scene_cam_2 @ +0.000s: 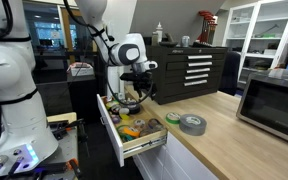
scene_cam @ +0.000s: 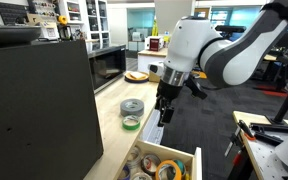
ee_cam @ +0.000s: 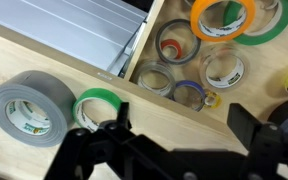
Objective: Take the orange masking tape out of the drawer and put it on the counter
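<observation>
1. Hovering over the line where the counter (ee_cam: 44, 60) meets the open drawer (scene_cam_2: 112, 130), the gripper (ee_cam: 179, 150) has its jaws spread wide with nothing between them; its dark fingers (ee_cam: 94, 150) frame the bottom of the wrist view.
2. The orange masking tape (ee_cam: 197, 20) lies flat inside the drawer, at the top edge of the wrist view, among several other rolls. A green ring sits partly under it, though the frame cuts both off.
3. In an exterior view a yellow-orange roll (scene_cam: 169, 169) shows in the drawer; it is probably the same tape, but the picture is too coarse to be sure.
4. On the counter, just beside the drawer's edge, rest a grey duct tape roll (ee_cam: 19, 92) and a small green tape roll (ee_cam: 94, 93), touching or nearly so. Neither is the target.
5. The step in hand looks like the approach: the tape is not yet reached, and the gripper is off to one side of it rather than above it.
6. The next move likely calls for travelling farther over the drawer, centring on the orange ring, then descending with one finger into its wide hole and one outside its wall, or straddling the whole ring if the jaws allow.
7. Crowding is the risk: neighbouring rolls could be nudged or pinched along with it.
</observation>
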Robot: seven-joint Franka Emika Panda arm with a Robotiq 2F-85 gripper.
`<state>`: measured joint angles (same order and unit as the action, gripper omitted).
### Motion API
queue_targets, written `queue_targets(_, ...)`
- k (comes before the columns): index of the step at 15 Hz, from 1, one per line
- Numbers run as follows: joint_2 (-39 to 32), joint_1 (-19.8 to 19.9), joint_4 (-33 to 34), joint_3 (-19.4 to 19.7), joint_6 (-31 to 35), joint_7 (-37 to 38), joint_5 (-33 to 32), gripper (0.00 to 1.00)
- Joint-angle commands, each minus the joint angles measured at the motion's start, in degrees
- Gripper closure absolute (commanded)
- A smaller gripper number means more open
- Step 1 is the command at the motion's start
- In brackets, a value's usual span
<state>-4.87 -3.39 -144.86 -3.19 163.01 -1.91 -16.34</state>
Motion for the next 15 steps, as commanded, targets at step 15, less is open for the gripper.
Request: queue_targets(15,-18.1,-4.3,4.6,-3.8,10.4,1.3,5.1,0.00)
